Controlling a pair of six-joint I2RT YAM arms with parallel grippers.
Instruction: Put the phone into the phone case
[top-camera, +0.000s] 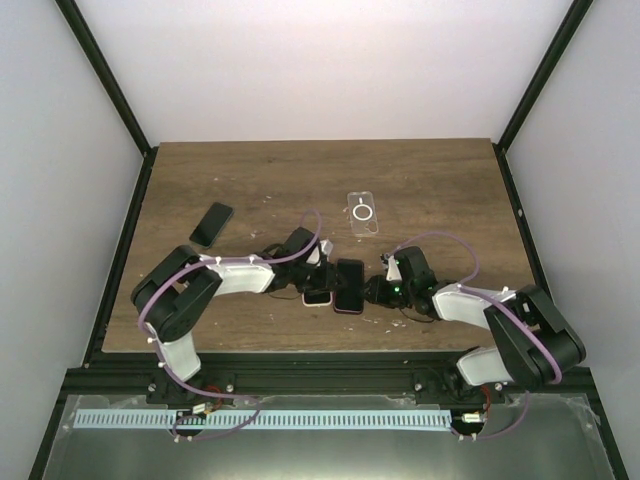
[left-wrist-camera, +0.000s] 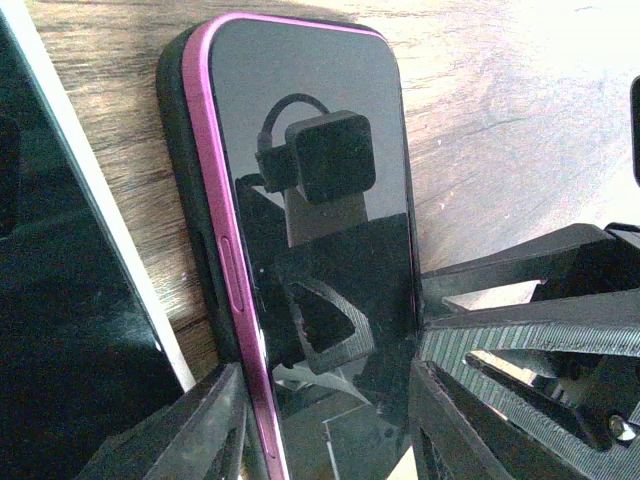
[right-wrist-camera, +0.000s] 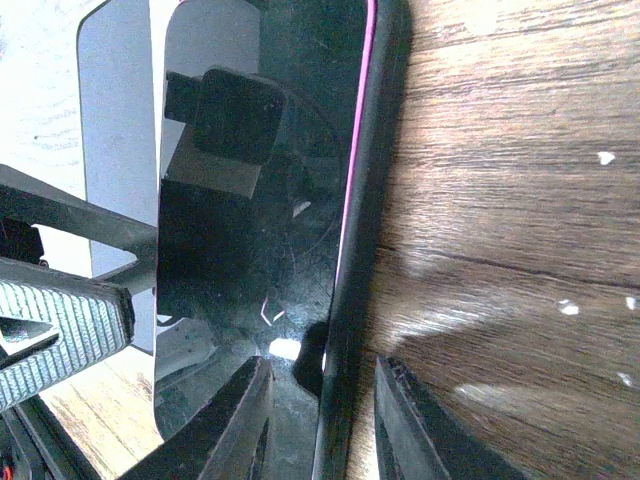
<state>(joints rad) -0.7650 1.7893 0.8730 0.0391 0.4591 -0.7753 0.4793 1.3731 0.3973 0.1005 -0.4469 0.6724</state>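
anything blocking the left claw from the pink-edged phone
Nothing visible. The pink-edged phone lies right between the left claw fingers, with no object in the gap. The right claw straddles its far long edge. A second phone lies beside it, not in the way.

Pink-edged phone atop black case

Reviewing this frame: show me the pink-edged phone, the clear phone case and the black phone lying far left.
pink-edged phone (left-wrist-camera: 320, 230), left wrist view, screen centre.
clear phone case (top-camera: 362, 212), top view, its white ring.
black phone (top-camera: 211, 224), top view, middle of its face.
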